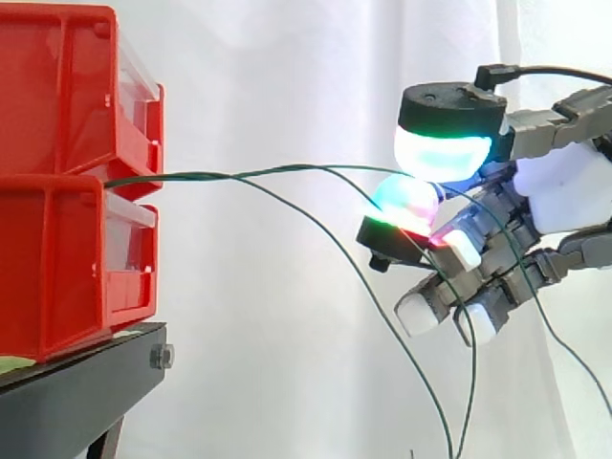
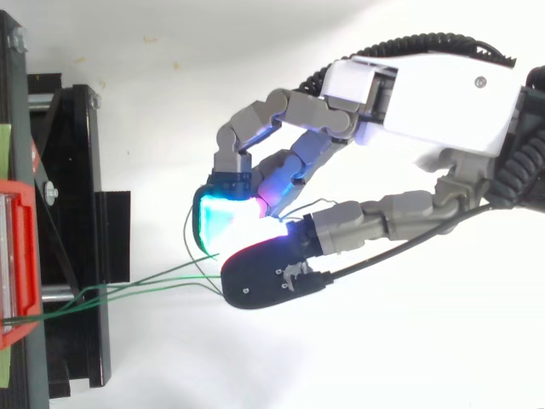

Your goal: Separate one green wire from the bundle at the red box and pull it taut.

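The red box (image 1: 53, 277) sits at the far left on a black stand (image 1: 76, 392), with a second red bin (image 1: 57, 86) stacked directly on top of it, both in front of a white curtain (image 1: 287, 76). Thin green strands come out of the seam between the two bins at the red box's upper right corner and run away from it to the right. One green wire (image 1: 287, 170) runs almost level from the red box, with only a slight waviness, straight into the robot hand (image 1: 564, 191), which hangs in the air well to the right of the red box at about the height of that seam. The robot hand is clamped on the green wire: a large pad glowing cyan and green (image 1: 445, 153) presses down toward a smaller glowing fingertip just beneath it, and the strand passes through the pinch between them and sags away beyond it. The other fingers curl loosely lower down, their white pads turned back toward the red box. The loose strands (image 1: 382, 316) part from the held wire a little way out from the red box and sag in long curves, dropping below the robot hand. In the top view the wires (image 2: 145, 279) fan out from the red box across the stand to the pinching pads.
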Robot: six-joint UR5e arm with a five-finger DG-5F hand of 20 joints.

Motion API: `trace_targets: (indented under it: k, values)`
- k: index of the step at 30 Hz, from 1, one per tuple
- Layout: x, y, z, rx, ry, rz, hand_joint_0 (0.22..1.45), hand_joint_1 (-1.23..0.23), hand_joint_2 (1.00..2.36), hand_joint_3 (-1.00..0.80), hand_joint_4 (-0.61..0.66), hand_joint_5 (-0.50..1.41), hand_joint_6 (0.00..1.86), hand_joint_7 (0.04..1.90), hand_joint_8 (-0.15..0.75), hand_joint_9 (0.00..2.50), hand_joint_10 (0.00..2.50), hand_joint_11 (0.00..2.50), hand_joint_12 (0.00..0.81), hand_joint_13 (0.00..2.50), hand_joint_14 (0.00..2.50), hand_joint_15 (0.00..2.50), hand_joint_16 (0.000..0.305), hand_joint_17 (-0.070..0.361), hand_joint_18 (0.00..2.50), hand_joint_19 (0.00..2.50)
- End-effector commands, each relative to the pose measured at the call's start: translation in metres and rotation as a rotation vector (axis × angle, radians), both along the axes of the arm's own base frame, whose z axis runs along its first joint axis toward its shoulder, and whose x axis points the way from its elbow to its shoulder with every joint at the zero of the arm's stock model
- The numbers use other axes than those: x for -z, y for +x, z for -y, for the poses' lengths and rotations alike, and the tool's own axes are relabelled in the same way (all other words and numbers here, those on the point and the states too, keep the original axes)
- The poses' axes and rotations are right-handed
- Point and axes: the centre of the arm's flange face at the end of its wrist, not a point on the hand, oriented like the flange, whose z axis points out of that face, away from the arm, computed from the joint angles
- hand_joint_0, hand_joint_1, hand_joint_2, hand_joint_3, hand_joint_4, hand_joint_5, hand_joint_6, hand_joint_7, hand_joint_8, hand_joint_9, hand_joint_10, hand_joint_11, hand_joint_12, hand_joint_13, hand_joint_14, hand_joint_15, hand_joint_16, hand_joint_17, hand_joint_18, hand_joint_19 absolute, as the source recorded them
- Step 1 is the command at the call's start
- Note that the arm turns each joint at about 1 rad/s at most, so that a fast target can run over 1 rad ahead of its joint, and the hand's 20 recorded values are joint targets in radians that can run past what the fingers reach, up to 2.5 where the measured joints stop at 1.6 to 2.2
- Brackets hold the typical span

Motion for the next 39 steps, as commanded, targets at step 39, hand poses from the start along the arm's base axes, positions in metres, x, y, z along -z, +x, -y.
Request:
trace_targets:
  k: [39]
  values:
    - [0.002,0.0,-0.022,-0.036,-0.035,-0.018,0.64,-0.79,1.02,-0.04,0.03,-0.11,0.9,1.24,0.329,1.45,0.02,1.36,0.396,1.21,0.03,0.78,0.056,0.125,0.92,0.46]
